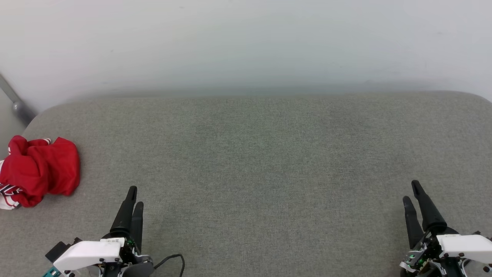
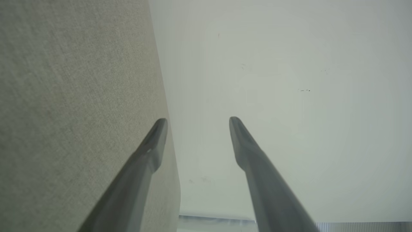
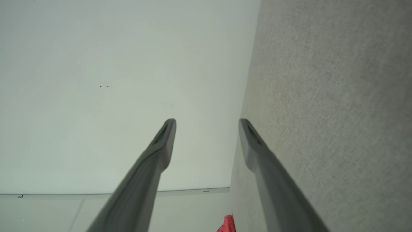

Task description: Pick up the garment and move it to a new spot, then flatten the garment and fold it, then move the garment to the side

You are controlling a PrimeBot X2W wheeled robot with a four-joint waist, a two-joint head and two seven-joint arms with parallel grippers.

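Observation:
The garment [image 1: 38, 171] lies crumpled in a red heap at the far left edge of the grey padded table [image 1: 261, 161], with a bit of white sleeve and striped trim at its lower left. A sliver of the garment [image 3: 227, 224] peeks in at the bottom of the right wrist view. My left gripper [image 1: 135, 196] hovers at the lower left, right of the heap and apart from it, open and empty. My right gripper [image 1: 411, 191] is at the lower right, open and empty. The fingers [image 2: 154, 141] [image 3: 164, 138] point toward the wall.
A pale wall [image 1: 246, 42] rises behind the table. A grey metal bar [image 1: 15, 102] slants down at the far left corner. A black cable [image 1: 173, 259] loops by the left wrist.

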